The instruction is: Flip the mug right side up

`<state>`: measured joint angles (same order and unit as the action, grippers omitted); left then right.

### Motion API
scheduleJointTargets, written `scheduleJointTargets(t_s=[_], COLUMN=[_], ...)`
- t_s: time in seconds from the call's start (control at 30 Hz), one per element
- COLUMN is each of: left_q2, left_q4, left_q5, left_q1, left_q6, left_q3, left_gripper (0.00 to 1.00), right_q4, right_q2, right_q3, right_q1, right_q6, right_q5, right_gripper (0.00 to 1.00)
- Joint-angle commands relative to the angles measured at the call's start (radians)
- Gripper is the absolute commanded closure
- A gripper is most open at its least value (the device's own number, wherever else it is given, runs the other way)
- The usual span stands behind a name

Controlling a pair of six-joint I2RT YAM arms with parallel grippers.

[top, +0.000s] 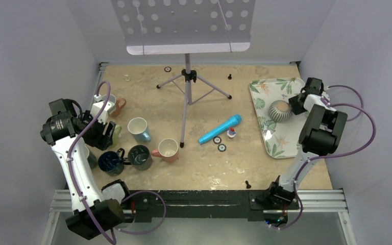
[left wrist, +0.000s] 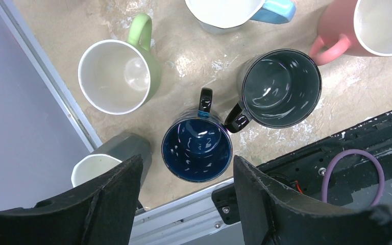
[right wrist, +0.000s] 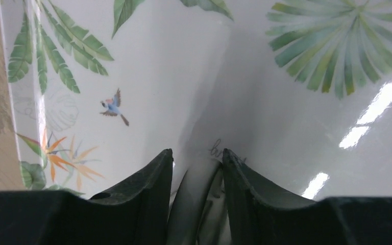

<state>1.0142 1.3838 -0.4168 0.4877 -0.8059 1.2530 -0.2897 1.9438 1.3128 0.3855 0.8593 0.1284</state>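
Observation:
A ribbed grey-white mug (top: 279, 110) stands upside down on the leaf-patterned tray (top: 265, 92) at the right. My right gripper (top: 299, 103) is at its right side. In the right wrist view the right gripper (right wrist: 198, 153) is closing on the mug's grey handle (right wrist: 196, 196), just above the tray (right wrist: 132, 76). My left gripper (top: 102, 135) hangs open and empty over a group of upright mugs at the left. In the left wrist view the left gripper (left wrist: 186, 171) is above a dark blue mug (left wrist: 197, 144).
Upright mugs stand at the left: green (left wrist: 117, 76), dark grey (left wrist: 280, 88), pink (left wrist: 367, 28), white with a blue handle (top: 139, 128), grey (left wrist: 107, 158). A music stand (top: 186, 76) stands mid-table. A blue microphone (top: 220, 129) and small parts lie near it.

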Motion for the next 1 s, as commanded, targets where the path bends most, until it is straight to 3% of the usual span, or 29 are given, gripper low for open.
scheduleJointTargets(t_s=[0.0, 0.07, 0.13, 0.33, 0.47, 0.53, 0.63, 0.8, 0.97], left_q2=[-0.011, -0.011, -0.012, -0.017, -0.015, -0.015, -0.015, 0.013, 0.047], left_q4=[-0.036, -0.035, -0.034, -0.031, 0.009, 0.056, 0.153, 0.302, 0.350], left_q5=[-0.028, -0.027, -0.025, -0.032, -0.076, -0.123, -0.238, -0.468, -0.685], left_q1=[-0.005, -0.005, -0.005, -0.005, -0.005, -0.005, -0.005, -0.015, -0.097], left_q6=[-0.026, -0.025, -0.026, -0.019, -0.013, -0.024, -0.068, -0.094, -0.017], left_q3=[-0.008, -0.009, -0.013, -0.012, 0.018, 0.045, 0.100, 0.205, 0.282], left_gripper=[0.31, 0.31, 0.31, 0.31, 0.31, 0.30, 0.28, 0.22, 0.14], right_q4=[0.026, 0.049, 0.067, 0.096, 0.166, 0.212, 0.280, 0.332, 0.323], right_q2=[-0.030, -0.057, -0.084, -0.158, -0.291, -0.392, -0.554, -0.777, -0.994], right_q3=[-0.003, -0.022, -0.036, -0.055, -0.091, -0.127, -0.198, -0.256, -0.277], right_q1=[0.004, 0.005, 0.004, -0.033, -0.162, -0.247, -0.326, -0.413, -0.501], right_q6=[-0.018, -0.050, -0.089, -0.238, -0.384, -0.443, -0.470, -0.496, -0.529], right_q5=[-0.020, -0.023, -0.046, -0.123, -0.131, -0.063, 0.003, -0.018, -0.039], right_gripper=[0.65, 0.77, 1.00, 1.00, 1.00, 1.00, 1.00, 1.00, 1.00])
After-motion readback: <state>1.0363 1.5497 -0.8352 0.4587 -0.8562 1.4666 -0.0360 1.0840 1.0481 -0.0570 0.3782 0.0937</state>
